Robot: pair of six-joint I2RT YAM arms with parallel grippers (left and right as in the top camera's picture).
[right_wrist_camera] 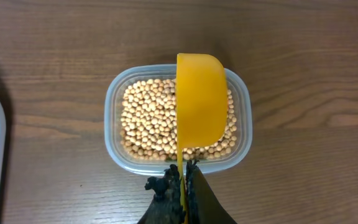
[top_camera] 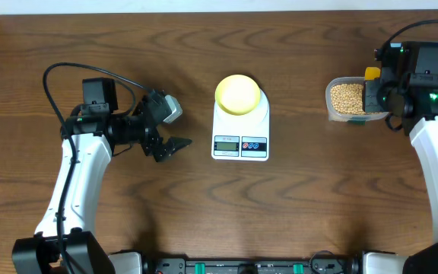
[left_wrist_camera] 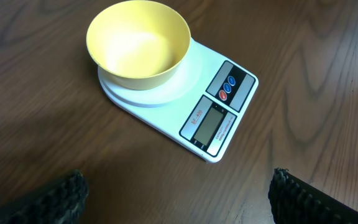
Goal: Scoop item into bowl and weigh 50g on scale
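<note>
Many small tan beans fill a clear plastic tub at the upper right of the overhead frame. The right jaws are pressed together on the handle of a yellow scoop, held above the beans. At the centre, an empty yellow bowl sits on a white scale. The left jaws hang spread wide, left of the scale, gripping nothing, over the brown worktop.

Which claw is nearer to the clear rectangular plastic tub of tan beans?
Right. The right claw, shut on the handle of the yellow plastic scoop, hangs at the tub, scoop over the beans. The left claw, open, sits far off, beyond the flat white digital scale.
</note>
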